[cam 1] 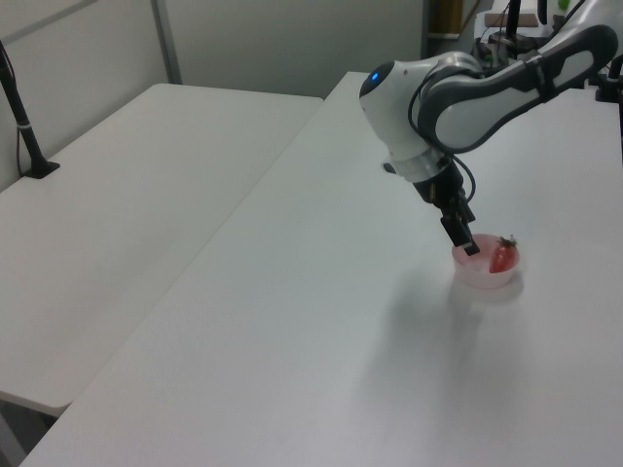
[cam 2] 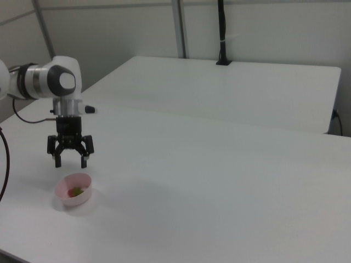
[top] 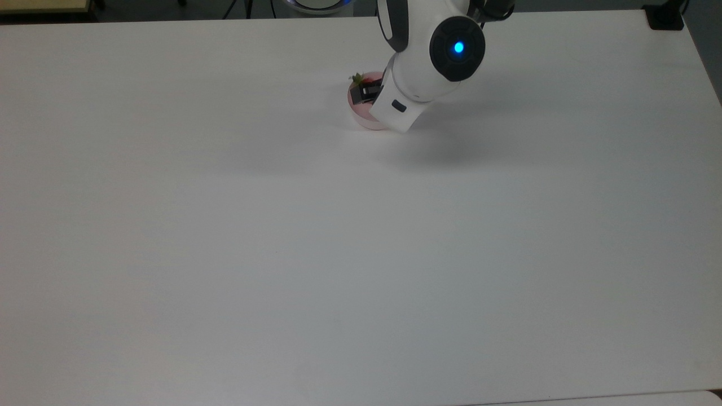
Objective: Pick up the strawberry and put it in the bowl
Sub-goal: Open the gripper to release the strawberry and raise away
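The pale pink bowl [cam 1: 486, 271] [cam 2: 73, 189] [top: 361, 114] stands on the white table. The red strawberry [cam 1: 502, 255] [cam 2: 76, 191] lies inside it, its green cap [top: 356, 78] showing at the bowl's far rim in the top view. My gripper [cam 2: 71, 161] [cam 1: 471, 247] [top: 364, 92] hangs open just above the bowl with nothing between its fingers. The white arm covers the bowl's right part in the top view.
A white table [top: 282, 254] stretches wide around the bowl. A second white table [cam 1: 117, 214] [cam 2: 230, 87] adjoins it. A black pole on a base [cam 1: 24, 131] [cam 2: 222, 33] stands on that second table. A black block [top: 664, 17] sits at the top view's upper right corner.
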Available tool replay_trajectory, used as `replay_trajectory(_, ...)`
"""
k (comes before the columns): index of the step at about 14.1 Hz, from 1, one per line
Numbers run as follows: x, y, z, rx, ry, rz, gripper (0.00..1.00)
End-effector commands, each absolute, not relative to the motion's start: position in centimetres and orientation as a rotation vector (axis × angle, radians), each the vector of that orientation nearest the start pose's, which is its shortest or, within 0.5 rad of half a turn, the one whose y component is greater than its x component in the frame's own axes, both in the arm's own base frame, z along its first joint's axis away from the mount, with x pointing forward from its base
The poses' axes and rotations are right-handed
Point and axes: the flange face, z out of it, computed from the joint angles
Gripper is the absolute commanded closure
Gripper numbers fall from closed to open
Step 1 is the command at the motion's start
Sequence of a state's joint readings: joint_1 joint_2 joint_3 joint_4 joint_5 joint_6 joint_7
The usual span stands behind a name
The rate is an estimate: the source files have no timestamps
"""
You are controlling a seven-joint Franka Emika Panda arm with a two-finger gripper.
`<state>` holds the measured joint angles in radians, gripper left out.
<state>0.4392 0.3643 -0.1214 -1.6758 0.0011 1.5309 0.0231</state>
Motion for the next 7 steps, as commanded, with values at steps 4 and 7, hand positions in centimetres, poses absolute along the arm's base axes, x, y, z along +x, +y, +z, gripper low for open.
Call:
replay_trajectory(4, 57.5, 13.3, 50.3, -3.175, -0.227, 0.448, 0.00)
replay_trajectory(7, 58.7, 7.0, 55.3, -3.180, -0.044, 0.197, 0.00)
